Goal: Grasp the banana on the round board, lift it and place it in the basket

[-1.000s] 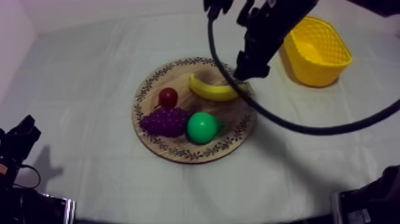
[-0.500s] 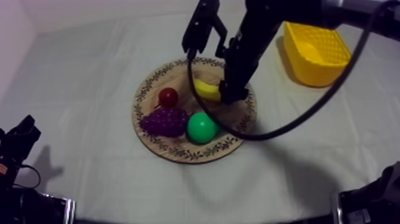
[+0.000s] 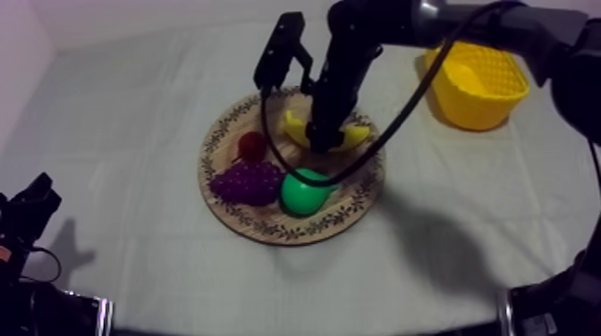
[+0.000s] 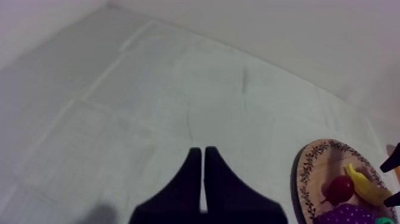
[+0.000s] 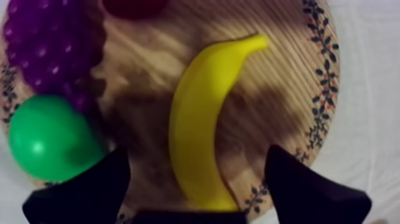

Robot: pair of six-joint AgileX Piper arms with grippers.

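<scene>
From above, the banana (image 3: pixel 354 136) lies on the wooden board (image 3: pixel 268 227), toward the board's 1 o'clock, with the small red fruit (image 3: pixel 253 146) at 10, the grapes (image 3: pixel 245 182) at 8 and the green pear (image 3: pixel 302 192) near 6. The right gripper (image 3: pixel 322 136) hangs straight over the banana's middle, covering it, with both ends showing. The yellow basket (image 3: pixel 478 79) stands well apart, off at 2 o'clock from the board. The left gripper (image 3: pixel 34 202) sits idle far out at 8 o'clock.

From the left wrist, the left gripper (image 4: pixel 204 179) has its fingers pressed together on nothing above bare cloth, the board (image 4: pixel 305 173) and banana (image 4: pixel 364 187) far off beside it.

From the right wrist, the right gripper (image 5: pixel 197 159) is spread wide, one finger on each side of the banana (image 5: pixel 199 119), neither touching it. The pear (image 5: pixel 50 137) sits just beside one finger.

The banana looks light, stiff and smooth, likely slippery plastic. The thick middle, across its narrow width, seems the best hold, since a curved end could slide out.
</scene>
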